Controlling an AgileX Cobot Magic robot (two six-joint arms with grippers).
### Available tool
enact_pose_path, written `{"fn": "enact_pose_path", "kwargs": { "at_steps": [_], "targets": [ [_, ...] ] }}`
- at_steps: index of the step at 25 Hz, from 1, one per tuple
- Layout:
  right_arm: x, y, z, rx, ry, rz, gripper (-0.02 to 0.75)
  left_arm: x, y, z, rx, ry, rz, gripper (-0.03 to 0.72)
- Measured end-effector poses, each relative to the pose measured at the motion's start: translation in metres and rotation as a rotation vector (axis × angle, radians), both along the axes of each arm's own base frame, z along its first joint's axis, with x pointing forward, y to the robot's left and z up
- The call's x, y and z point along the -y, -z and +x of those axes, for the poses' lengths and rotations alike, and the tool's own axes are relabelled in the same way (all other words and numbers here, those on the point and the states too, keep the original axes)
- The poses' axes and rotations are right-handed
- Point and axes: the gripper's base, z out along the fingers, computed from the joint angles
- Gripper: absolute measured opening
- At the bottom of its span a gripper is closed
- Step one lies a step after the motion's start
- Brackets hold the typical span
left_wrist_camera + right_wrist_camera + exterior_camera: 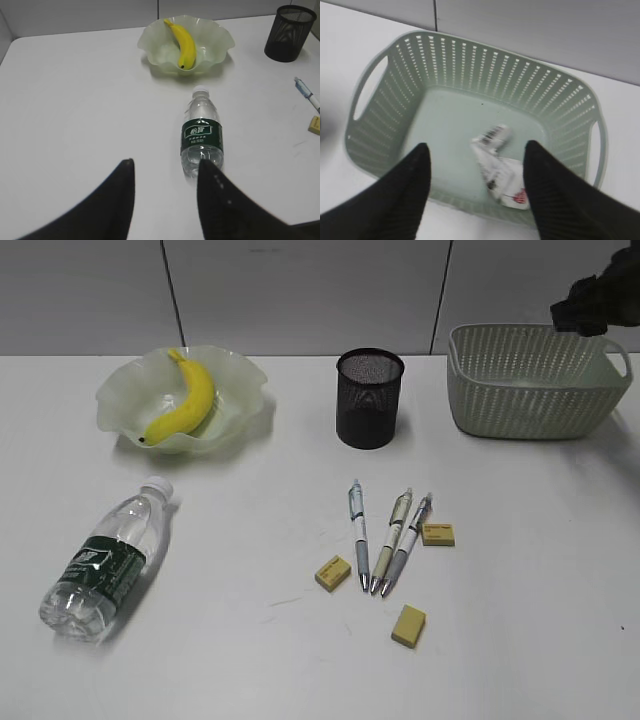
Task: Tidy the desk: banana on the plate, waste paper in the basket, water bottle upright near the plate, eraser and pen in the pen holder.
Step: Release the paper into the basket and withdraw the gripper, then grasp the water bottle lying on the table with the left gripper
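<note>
white surface (230, 640): banana (187, 400) in plate (125, 390), water bottle (100, 565) lies on side nr it. waste paper (497, 167) inside basket (470, 65). right gripper (476, 192) apart above it, left gripper (165, 192) apart, both w/ nothing held.

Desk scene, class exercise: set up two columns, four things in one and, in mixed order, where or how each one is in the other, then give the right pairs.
Things:
1. banana
2. water bottle
3. waste paper
4. pens

Places or states:
A. inside the basket
B. lying on its side on the desk
C. in the green plate
D. flat on the desk in front of the black pen holder, beside the erasers

Pairs: 1-C, 2-B, 3-A, 4-D
</note>
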Motion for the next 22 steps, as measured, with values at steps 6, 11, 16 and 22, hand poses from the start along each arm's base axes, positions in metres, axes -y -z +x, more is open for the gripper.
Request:
{"fn": "enact_pose_path", "kwargs": {
  "at_steps": [6, 11, 16, 22],
  "targets": [
    [-0.004, -0.038, -0.033, -0.075, -0.012, 0.073, 0.487, 0.000, 0.000, 0.000, 0.001, 0.001, -0.001, 0.309],
    [-0.008, -0.076, -0.120, -0.079, -0.032, 0.130, 0.421, 0.001, -0.001, 0.005, -0.024, 0.001, 0.004, 0.309],
    [-0.012, -0.091, -0.233, -0.095, -0.050, 0.190, 0.414, 0.004, -0.001, 0.022, -0.126, 0.001, 0.024, 0.309],
    [-0.007, -0.077, -0.344, -0.106, -0.009, 0.189, 0.412, 0.010, -0.005, 0.052, -0.221, 0.001, 0.044, 0.326]
  ]
}}
